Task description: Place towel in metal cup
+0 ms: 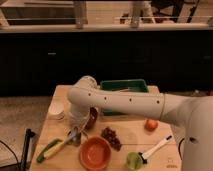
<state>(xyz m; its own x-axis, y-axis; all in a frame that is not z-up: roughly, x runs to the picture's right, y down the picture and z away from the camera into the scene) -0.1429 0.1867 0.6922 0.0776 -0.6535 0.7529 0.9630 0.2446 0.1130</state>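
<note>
On a wooden worktop, a stack of white bowls sits at the far left, with a long green item and a long yellow one lying near the front edge below it. Just to their right the robot's tool points down over a small greyish vessel, apparently the metal cup. The tool is nearly closed, whether it is gripping anything thin cannot be told, and the towel itself cannot be made out, so it may be hidden in or under the tool. A dark bowl stands just behind the tool and an orange bowl just to the front right. Next come a bunch of dark grapes, a green bin at the back, a round green object touching a white-handled utensil, and an orange fruit. The white arm reaches in from the right edge. The risks lie in the crowding. A release made slightly off centre could drape the towel over the cup's rim or drop it beside the cup, a hard push down could tip the light cup, and a careless withdrawal could knock the dark bowl or the orange bowl.
</note>
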